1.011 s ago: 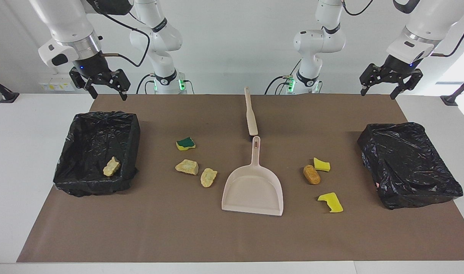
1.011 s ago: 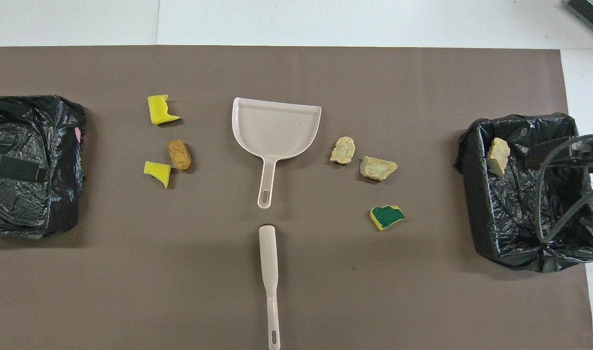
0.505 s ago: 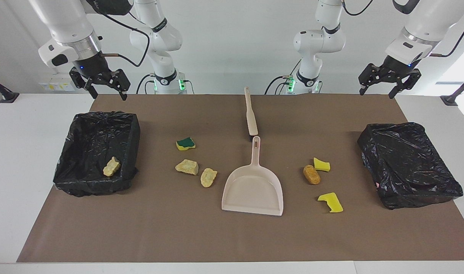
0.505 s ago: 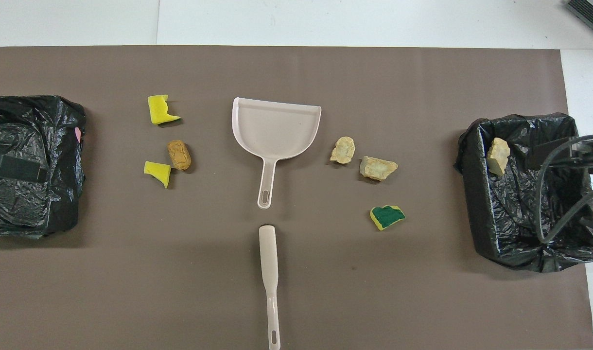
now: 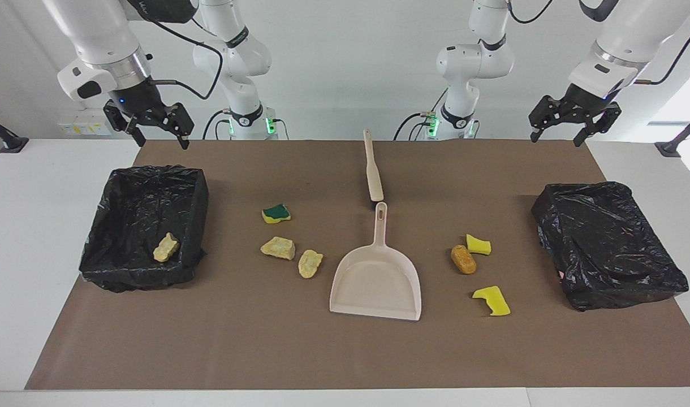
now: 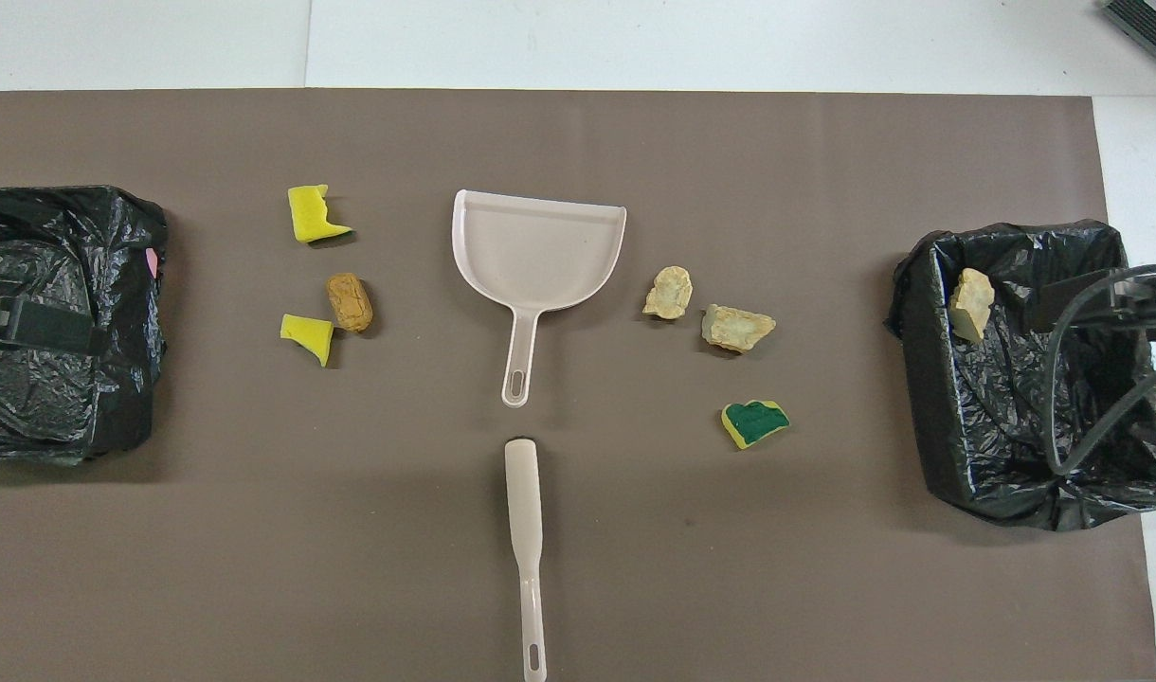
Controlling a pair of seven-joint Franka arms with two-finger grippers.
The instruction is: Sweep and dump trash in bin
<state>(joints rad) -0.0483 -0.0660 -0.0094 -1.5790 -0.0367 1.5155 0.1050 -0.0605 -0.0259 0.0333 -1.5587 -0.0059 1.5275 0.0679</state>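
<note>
The trash lies on the brown mat around a beige dustpan (image 5: 377,282). A green-topped sponge (image 5: 276,213) and two tan chunks (image 5: 277,247) (image 5: 310,263) lie toward the right arm's end. An orange-brown lump (image 5: 463,259) and two yellow sponge pieces (image 5: 478,244) (image 5: 492,300) lie toward the left arm's end. Another tan chunk (image 5: 165,247) sits in the open black-lined bin (image 5: 119,181). A beige brush (image 5: 372,169) lies nearer to the robots than the dustpan. My right gripper (image 5: 160,141) hangs open and empty over that bin's near edge. My left gripper (image 5: 555,139) hangs open and empty over the other bin.
A second bin wrapped in a black bag (image 5: 605,243) stands at the left arm's end of the mat. In the overhead view the right arm's cable (image 6: 1071,379) hangs over the open bin (image 6: 919,379). White table (image 5: 34,226) borders the mat.
My left gripper has shifted a little toward the table's middle. The right arm and all objects have not moved.
</note>
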